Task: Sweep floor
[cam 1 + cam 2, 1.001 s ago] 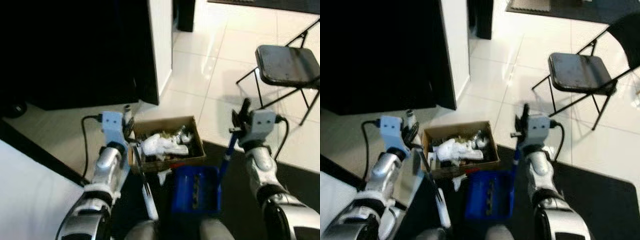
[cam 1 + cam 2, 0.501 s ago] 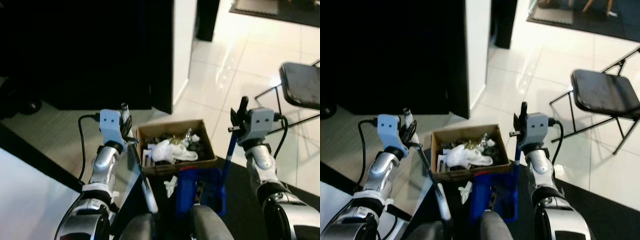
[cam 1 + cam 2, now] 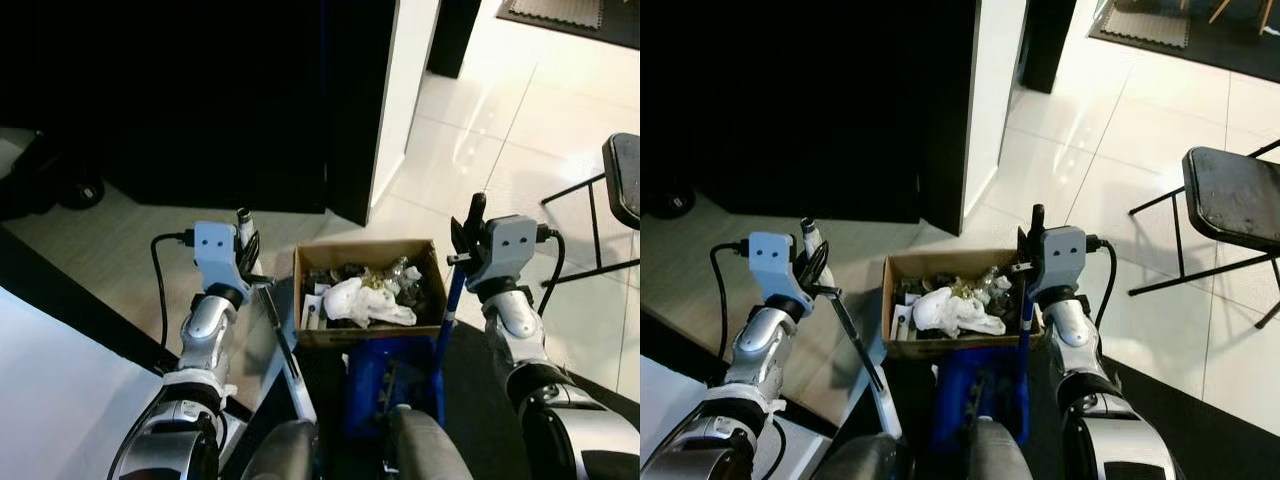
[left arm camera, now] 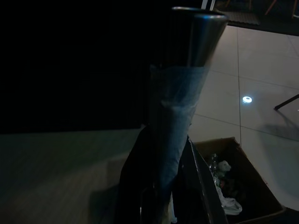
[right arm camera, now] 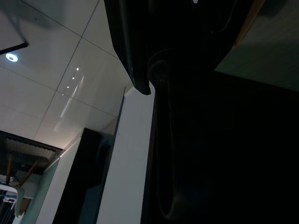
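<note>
- floor (image 3: 480,150) of glossy pale tiles lies ahead and to the right; close to the robot it is covered by a dark mat (image 3: 1200,440).
- left gripper (image 3: 248,262) is pressed around the top of a thin broom handle (image 3: 278,335), which slants down toward the robot's feet and ends in a white part low in the head views.
- right gripper (image 3: 462,252) is closed around the upright blue handle (image 3: 450,310) of a blue dustpan (image 3: 395,385); the pan rests on the mat just before the robot's legs.
- cardboard box (image 3: 368,335) stands between the two arms, touching or just behind the dustpan; it is full of crumpled white paper (image 3: 365,303) and small mixed rubbish.
- black folding chair (image 3: 1230,200) stands well apart on the right, on the tiles.
- handling, as i judge it: the broom handle is stiff, light and smooth, so it can turn or slip in two narrow fingers; a hold high on the handle gives reach but little force at the bristles.
- the dustpan seems light plastic and will tip easily; holding its handle near the top keeps it steady only if the pan stays flat on the floor.
- the rubbish in the box is light and loose, so a hard sweep beside it could scatter it.
</note>
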`<state>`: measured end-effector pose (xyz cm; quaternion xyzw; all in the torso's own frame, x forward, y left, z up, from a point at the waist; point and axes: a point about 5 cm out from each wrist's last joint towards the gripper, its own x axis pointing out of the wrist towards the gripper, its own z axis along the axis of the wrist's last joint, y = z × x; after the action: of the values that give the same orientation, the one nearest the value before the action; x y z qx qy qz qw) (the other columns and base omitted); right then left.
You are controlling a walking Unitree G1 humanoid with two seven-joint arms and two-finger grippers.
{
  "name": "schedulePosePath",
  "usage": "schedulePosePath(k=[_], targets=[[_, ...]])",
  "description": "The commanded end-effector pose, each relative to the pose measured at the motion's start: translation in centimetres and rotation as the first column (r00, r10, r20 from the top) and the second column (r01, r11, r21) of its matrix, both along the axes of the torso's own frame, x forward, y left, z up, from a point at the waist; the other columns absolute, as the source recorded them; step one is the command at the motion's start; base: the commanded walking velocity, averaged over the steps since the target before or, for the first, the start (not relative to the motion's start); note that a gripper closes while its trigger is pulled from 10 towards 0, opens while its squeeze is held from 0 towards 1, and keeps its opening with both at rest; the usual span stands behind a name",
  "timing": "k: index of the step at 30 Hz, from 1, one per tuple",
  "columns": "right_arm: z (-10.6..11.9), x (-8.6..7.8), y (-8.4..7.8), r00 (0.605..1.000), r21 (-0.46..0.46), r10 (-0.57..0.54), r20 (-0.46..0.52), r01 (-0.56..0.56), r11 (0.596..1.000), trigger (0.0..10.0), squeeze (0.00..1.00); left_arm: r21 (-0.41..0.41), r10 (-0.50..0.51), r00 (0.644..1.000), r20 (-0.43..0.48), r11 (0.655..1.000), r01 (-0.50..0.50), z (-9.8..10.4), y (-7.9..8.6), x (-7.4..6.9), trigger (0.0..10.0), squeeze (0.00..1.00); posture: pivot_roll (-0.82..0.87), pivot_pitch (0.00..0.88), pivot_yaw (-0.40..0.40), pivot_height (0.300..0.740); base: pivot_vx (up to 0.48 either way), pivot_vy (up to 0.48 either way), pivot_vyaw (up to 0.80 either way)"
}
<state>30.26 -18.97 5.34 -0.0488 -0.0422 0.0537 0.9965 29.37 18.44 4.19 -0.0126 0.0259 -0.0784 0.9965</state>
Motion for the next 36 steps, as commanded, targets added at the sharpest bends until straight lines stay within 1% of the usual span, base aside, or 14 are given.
schedulePosePath(k=[1, 3, 6, 12, 14, 15, 17, 22, 26, 29, 31, 33, 35, 36], targets=[[0.4, 0.0, -0.3, 1.000, 0.002, -0.013, 0.027, 0.013, 1.000, 10.0, 0.00, 0.011, -0.015, 0.999, 0.029, 1.000, 0.014, 0.3, -0.1, 0.0, 10.0, 0.00, 0.00, 0.013, 0.004, 0.740, 0.000, 0.000, 0.00], [0.4, 0.0, -0.4, 0.999, 0.005, -0.015, 0.033, 0.015, 1.000, 10.0, 0.00, 0.014, -0.019, 0.999, 0.030, 1.000, 0.019, 0.3, -0.2, 0.0, 10.0, 0.00, 0.00, 0.013, 0.005, 0.740, 0.000, 0.000, 0.00], [0.4, -0.2, -0.4, 0.999, 0.009, -0.018, 0.040, 0.017, 1.000, 10.0, 0.00, 0.016, -0.023, 0.999, 0.030, 1.000, 0.023, 0.3, -0.3, 0.0, 10.0, 0.00, 0.00, 0.011, 0.007, 0.740, 0.000, -0.405, 0.00], [0.0, -1.4, -0.5, 0.996, 0.029, -0.019, 0.085, 0.017, 0.999, 10.0, 0.00, 0.019, -0.034, 0.999, 0.035, 0.999, 0.033, 0.4, -0.3, 0.0, 10.0, 0.00, 0.00, 0.007, 0.008, 0.740, 0.000, -0.478, 0.00], [0.0, -1.4, -0.5, 0.996, 0.029, -0.019, 0.085, 0.017, 0.999, 10.0, 0.00, 0.019, -0.034, 0.999, 0.035, 0.999, 0.033, 0.4, -0.3, 0.0, 10.0, 0.00, 0.00, 0.007, 0.008, 0.740, 0.000, -0.480, 0.00], [-0.1, -1.7, -0.6, 0.995, 0.036, -0.027, 0.091, 0.024, 0.999, 10.0, 0.00, 0.018, -0.035, 0.999, 0.036, 0.999, 0.034, 0.4, -0.3, 0.0, 10.0, 0.00, 0.00, 0.008, 0.009, 0.740, 0.000, -0.480, 0.00], [-0.2, -2.4, -0.8, 0.993, 0.047, -0.037, 0.112, 0.032, 0.998, 10.0, 0.00, 0.007, -0.037, 0.999, 0.033, 0.999, 0.037, 0.4, -0.3, 0.0, 10.0, 0.00, -0.01, 0.009, 0.012, 0.740, 0.000, 0.000, 0.00], [-0.1, -3.0, -1.2, 0.987, 0.070, -0.068, 0.145, 0.059, 0.996, 10.0, 0.00, -0.004, -0.037, 0.999, 0.031, 0.999, 0.037, 0.4, -0.3, 0.1, 10.0, 0.00, -0.01, 0.008, 0.014, 0.740, 0.000, 0.000, 0.00], [0.5, -3.6, -1.9, 0.974, 0.097, -0.117, 0.195, 0.099, 0.990, 10.0, 0.00, -0.003, -0.037, 0.999, 0.032, 0.999, 0.037, 0.5, -0.4, 0.2, 10.0, 0.00, -0.02, 0.008, 0.019, 0.740, 0.000, 0.000, 0.00], [0.8, -3.9, -2.4, 0.967, 0.091, -0.129, 0.219, 0.111, 0.990, 10.0, 0.00, -0.003, -0.037, 0.999, 0.034, 0.999, 0.037, 0.6, -0.4, 0.3, 10.0, 0.00, -0.03, 0.009, 0.020, 0.740, 0.000, 0.000, 0.00], [0.9, -4.2, -3.0, 0.964, 0.083, -0.140, 0.227, 0.124, 0.989, 10.0, 0.00, -0.003, -0.036, 0.999, 0.035, 0.999, 0.036, 0.6, -0.4, 0.3, 10.0, 0.00, -0.03, 0.010, 0.020, 0.740, 0.000, 0.000, 0.00], [1.0, -4.6, -3.9, 0.960, 0.074, -0.160, 0.231, 0.147, 0.986, 10.0, 0.00, -0.005, -0.034, 0.999, 0.037, 0.999, 0.034, 0.7, -0.3, 0.4, 10.0, 0.00, -0.03, 0.011, 0.019, 0.740, 0.000, 0.000, 0.00], [1.1, -4.7, -4.3, 0.958, 0.073, -0.167, 0.232, 0.154, 0.985, 10.0, 0.00, -0.005, -0.034, 0.999, 0.039, 0.999, 0.034, 0.7, -0.3, 0.4, 10.0, 0.00, -0.03, 0.012, 0.019, 0.740, 0.000, 0.000, 0.00], [1.1, -5.0, -5.0, 0.957, 0.068, -0.177, 0.230, 0.166, 0.984, 10.0, 0.00, -0.006, -0.033, 0.999, 0.039, 0.999, 0.033, 0.7, -0.3, 0.4, 10.0, 0.00, -0.03, 0.011, 0.020, 0.740, 0.000, 0.000, 0.00]])
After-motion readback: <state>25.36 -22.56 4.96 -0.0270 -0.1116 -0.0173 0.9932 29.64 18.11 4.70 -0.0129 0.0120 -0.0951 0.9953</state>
